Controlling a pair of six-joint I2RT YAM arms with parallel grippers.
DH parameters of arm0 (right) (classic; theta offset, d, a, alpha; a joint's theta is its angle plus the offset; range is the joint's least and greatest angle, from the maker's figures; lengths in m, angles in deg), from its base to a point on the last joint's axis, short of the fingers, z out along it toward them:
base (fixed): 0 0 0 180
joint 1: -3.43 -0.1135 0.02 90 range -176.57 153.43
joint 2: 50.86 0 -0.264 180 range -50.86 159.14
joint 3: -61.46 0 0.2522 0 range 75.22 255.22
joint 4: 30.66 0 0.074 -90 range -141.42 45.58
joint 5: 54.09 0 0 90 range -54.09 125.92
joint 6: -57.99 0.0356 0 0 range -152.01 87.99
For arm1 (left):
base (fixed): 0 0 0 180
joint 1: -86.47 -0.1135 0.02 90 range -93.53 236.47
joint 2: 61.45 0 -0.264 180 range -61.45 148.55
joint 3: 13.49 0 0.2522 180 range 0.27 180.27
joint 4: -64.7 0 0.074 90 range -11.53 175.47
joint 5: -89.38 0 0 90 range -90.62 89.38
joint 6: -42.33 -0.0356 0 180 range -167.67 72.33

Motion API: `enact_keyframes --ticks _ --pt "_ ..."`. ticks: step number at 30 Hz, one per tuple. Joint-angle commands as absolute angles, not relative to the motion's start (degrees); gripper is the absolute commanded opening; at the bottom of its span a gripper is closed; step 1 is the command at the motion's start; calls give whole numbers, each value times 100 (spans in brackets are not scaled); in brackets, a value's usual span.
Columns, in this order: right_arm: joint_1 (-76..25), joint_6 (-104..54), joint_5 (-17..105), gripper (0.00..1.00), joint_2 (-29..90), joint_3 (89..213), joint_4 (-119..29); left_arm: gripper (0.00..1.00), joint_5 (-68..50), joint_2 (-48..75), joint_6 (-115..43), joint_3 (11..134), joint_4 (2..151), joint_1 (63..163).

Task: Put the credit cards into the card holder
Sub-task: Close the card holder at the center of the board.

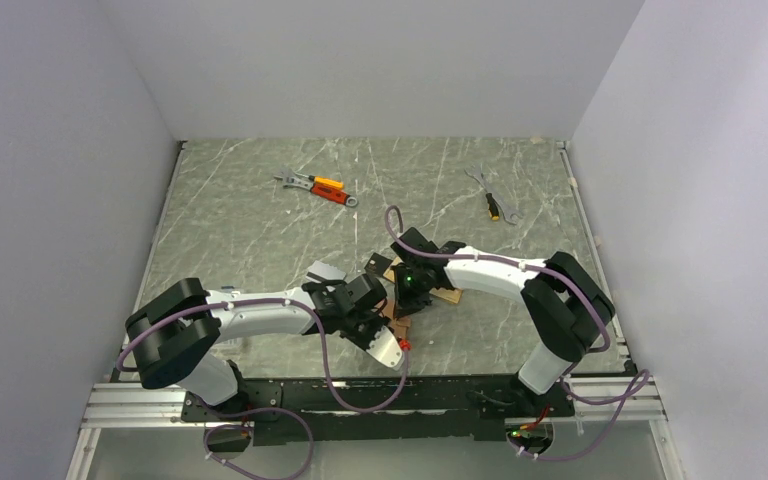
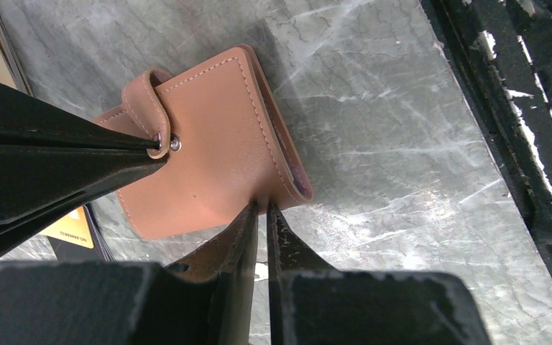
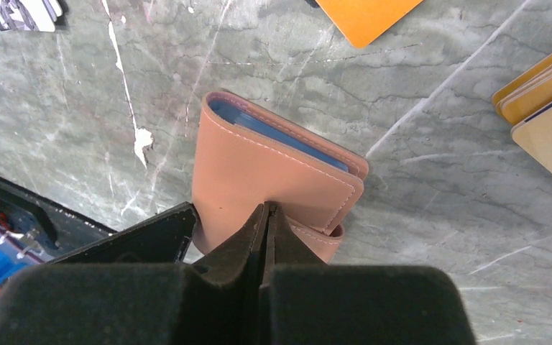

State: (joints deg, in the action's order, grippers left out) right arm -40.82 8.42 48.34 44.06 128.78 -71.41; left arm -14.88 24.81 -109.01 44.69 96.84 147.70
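Note:
The card holder (image 2: 208, 158), a salmon-tan leather wallet, is folded shut and held between both grippers. My left gripper (image 2: 262, 207) is shut on its lower edge. My right gripper (image 3: 267, 208) is shut on its snap strap; its fingers (image 2: 57, 165) reach in from the left of the left wrist view. The right wrist view shows the holder (image 3: 259, 165) with a blue lining at its open edge. One orange card (image 3: 370, 14) lies beyond it, orange-gold cards (image 3: 546, 86) lie to the right, and the silver-grey card (image 3: 21, 13) lies at top left. A black card (image 2: 79, 248) lies under a yellow one.
Orange-handled tools (image 1: 320, 187) lie at the back middle and a smaller tool (image 1: 495, 200) at the back right. Both arms meet at the front middle of the marbled table (image 1: 240, 220). The black frame edge (image 2: 517, 108) runs close by on the near side.

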Motion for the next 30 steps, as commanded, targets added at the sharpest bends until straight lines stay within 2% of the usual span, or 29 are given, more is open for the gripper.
enact_keyframes --ticks 1,19,30 --pt "-4438 988 4319 0 4683 12688 -7559 15 -1611 2556 -10884 4709 9646 14817" --pt "-5237 1896 3223 0 4558 12184 -7350 13 -1635 2583 -10833 4746 9703 14816" --pt "-5937 2793 2149 0 4233 11583 -7339 12 -1691 2720 -10760 4903 9847 14778"
